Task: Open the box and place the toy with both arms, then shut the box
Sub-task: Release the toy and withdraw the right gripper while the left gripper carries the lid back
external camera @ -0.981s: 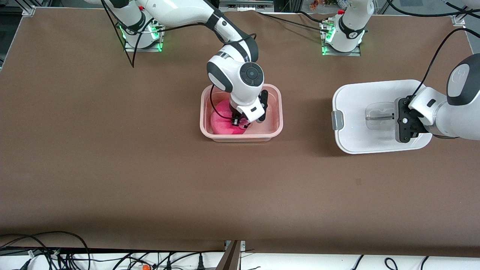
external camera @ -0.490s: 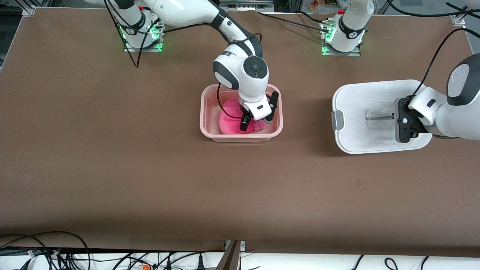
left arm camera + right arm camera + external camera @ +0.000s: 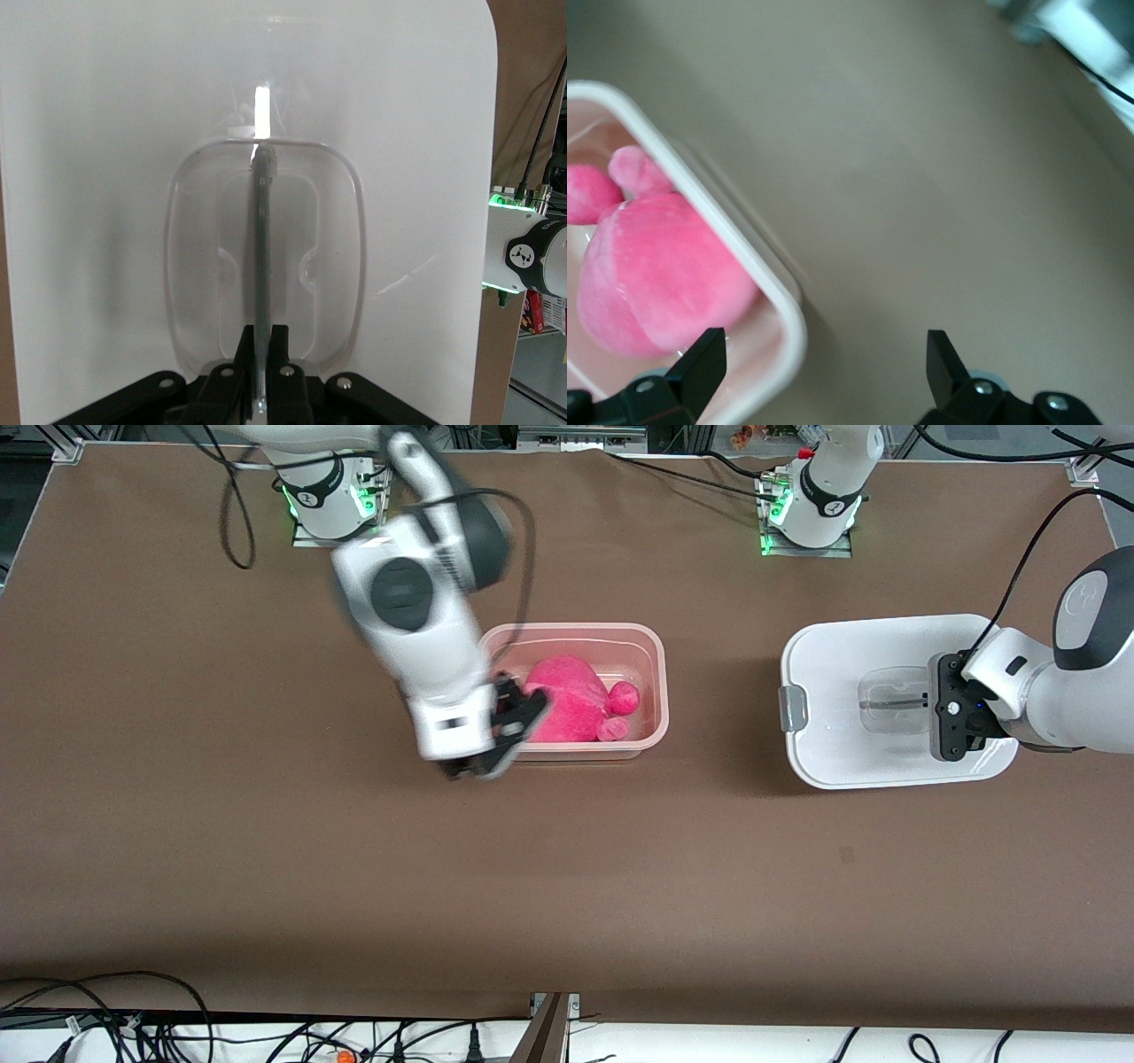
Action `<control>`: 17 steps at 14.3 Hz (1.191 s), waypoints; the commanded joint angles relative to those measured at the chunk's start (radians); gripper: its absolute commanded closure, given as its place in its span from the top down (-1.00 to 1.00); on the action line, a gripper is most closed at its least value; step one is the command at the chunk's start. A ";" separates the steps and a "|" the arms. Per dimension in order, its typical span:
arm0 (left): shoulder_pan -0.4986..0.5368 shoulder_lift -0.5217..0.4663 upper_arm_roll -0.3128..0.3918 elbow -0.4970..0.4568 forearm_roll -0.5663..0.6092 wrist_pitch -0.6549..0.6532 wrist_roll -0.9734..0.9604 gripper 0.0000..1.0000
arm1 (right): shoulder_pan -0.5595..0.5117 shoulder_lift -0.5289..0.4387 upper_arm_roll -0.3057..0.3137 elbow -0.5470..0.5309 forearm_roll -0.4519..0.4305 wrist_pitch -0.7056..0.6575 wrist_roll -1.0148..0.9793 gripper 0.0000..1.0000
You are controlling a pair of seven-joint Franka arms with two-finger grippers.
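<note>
The pinkish translucent box (image 3: 654, 657) stands open in the middle of the table, and the pink toy (image 3: 571, 701) lies inside it. My right gripper (image 3: 505, 740) hangs open and empty over the box's corner toward the right arm's end. The right wrist view shows the toy (image 3: 656, 274), the box rim (image 3: 749, 261) and my right gripper (image 3: 824, 354) astride that rim. The white lid (image 3: 837, 664) is held above the table toward the left arm's end. My left gripper (image 3: 930, 705) is shut on its clear handle (image 3: 890, 701). The left wrist view shows the handle (image 3: 263, 239) pinched in the left gripper (image 3: 264, 354).
Both arm bases (image 3: 332, 500) (image 3: 811, 509) stand along the table's edge farthest from the front camera. Cables (image 3: 133, 1019) lie past the table's near edge. Brown tabletop (image 3: 567, 868) stretches between the box and that edge.
My right gripper opened, let go of the toy, and rose out of the box toward the right arm's end. The toy now lies in the box. The left gripper kept its hold.
</note>
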 commanded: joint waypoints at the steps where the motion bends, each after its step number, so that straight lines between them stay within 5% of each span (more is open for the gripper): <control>1: -0.012 -0.004 -0.070 0.023 -0.035 -0.022 0.001 -1.00 | -0.141 -0.072 0.018 -0.030 0.104 -0.122 0.001 1.00; 4: -0.067 -0.004 -0.191 0.025 -0.054 -0.019 -0.083 -1.00 | -0.218 -0.148 -0.086 -0.040 0.115 -0.199 0.002 1.00; 8: -0.293 0.017 -0.204 0.020 -0.060 0.141 -0.321 -1.00 | -0.216 -0.331 -0.184 -0.170 0.099 -0.313 0.189 1.00; 10: -0.405 0.059 -0.196 0.017 -0.045 0.259 -0.373 -1.00 | -0.239 -0.456 -0.177 -0.316 0.067 -0.288 0.271 1.00; 13: -0.521 0.147 -0.196 0.016 0.049 0.434 -0.523 -1.00 | -0.357 -0.559 0.012 -0.373 -0.089 -0.306 0.355 1.00; 17: -0.601 0.232 -0.196 0.014 0.198 0.481 -0.680 -1.00 | -0.357 -0.565 0.017 -0.355 -0.126 -0.322 0.367 1.00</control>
